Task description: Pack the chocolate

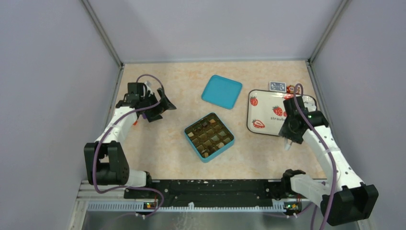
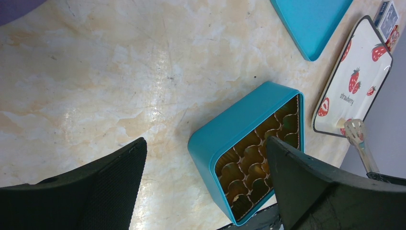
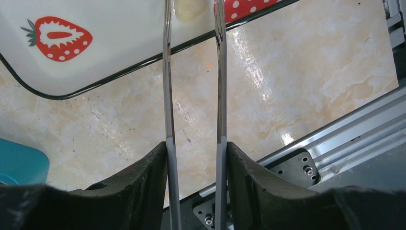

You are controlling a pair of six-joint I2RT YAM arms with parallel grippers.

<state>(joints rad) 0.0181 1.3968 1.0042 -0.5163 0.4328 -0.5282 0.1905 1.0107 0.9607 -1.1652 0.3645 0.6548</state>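
Overhead view facing down at a slant, both wrist views close and low, all sharing the strawberry tray (image 1: 265,98)

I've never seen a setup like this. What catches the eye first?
The teal box in the middle of the table, divided into small gold-lined cells, its lid lying apart behind it. Then the strawberry-printed tray on the right, where the right gripper holds thin metal tongs with a cream piece between their arms.
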